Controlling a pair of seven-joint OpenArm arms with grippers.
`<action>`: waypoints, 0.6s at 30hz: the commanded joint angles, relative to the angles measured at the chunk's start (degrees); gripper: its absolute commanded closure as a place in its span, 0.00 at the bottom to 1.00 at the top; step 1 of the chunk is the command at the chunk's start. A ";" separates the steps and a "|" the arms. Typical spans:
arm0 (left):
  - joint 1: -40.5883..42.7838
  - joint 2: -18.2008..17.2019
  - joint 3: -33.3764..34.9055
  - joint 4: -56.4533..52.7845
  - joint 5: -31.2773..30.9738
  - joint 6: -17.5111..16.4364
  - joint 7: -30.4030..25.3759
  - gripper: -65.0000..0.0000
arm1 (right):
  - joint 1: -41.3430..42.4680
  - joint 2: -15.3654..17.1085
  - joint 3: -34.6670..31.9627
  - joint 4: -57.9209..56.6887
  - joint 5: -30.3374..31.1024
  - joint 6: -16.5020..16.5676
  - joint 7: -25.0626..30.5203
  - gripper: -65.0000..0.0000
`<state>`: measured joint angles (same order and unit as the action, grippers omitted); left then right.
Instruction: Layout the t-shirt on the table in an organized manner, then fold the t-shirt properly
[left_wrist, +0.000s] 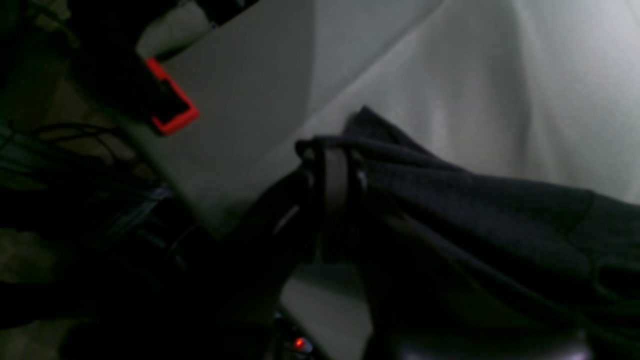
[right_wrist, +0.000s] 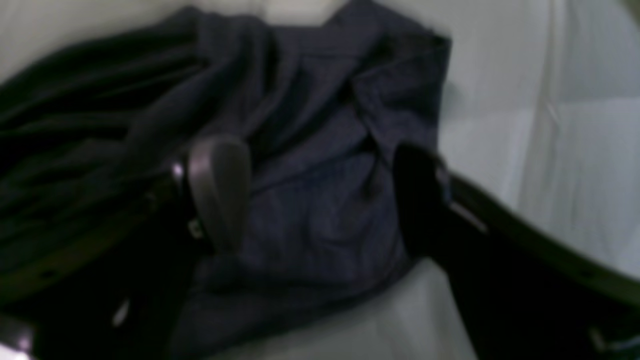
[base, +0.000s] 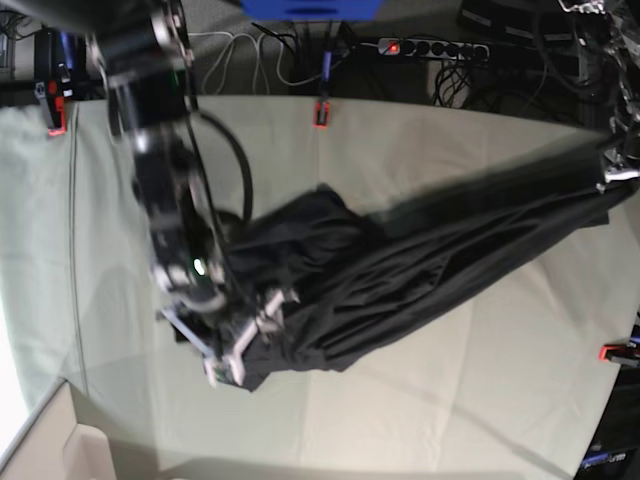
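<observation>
The black t-shirt (base: 400, 260) is stretched in a long bunched band across the table (base: 450, 400), from the middle left up to the far right edge. In the base view my left gripper (base: 612, 165) holds its right end off the cloth. The left wrist view shows that gripper (left_wrist: 332, 165) shut on a fold of the t-shirt (left_wrist: 475, 210). My right gripper (base: 240, 350) hovers low over the crumpled left end. In the right wrist view it (right_wrist: 317, 195) stands open, its fingers (right_wrist: 220, 190) wide apart over the t-shirt (right_wrist: 320, 150), which lies loose beneath.
Red-orange clamps (base: 322, 113) (base: 615, 352) (left_wrist: 172, 97) sit on the table's edges. A power strip (base: 430, 47) and cables lie beyond the far edge. A pale box (base: 60, 450) is at the near left corner. The table cloth (right_wrist: 550, 150) is creased.
</observation>
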<state>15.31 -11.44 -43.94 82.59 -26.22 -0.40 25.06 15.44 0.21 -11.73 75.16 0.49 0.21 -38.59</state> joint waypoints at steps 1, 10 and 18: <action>-0.15 -1.00 -0.41 1.06 0.06 0.10 -1.63 1.00 | 2.98 -0.87 -0.01 -1.26 0.34 0.19 0.83 0.29; -0.15 -0.91 -0.41 0.89 0.06 0.10 -1.63 1.00 | 12.65 -3.77 0.25 -22.80 0.34 0.19 7.69 0.30; -0.32 -0.82 -0.32 0.80 -0.11 0.10 -1.63 1.00 | 10.71 -3.59 0.25 -23.33 0.34 0.19 10.76 0.73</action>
<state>15.31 -11.27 -43.94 82.59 -26.22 -0.40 25.06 24.51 -3.18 -11.53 50.76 0.73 0.21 -29.26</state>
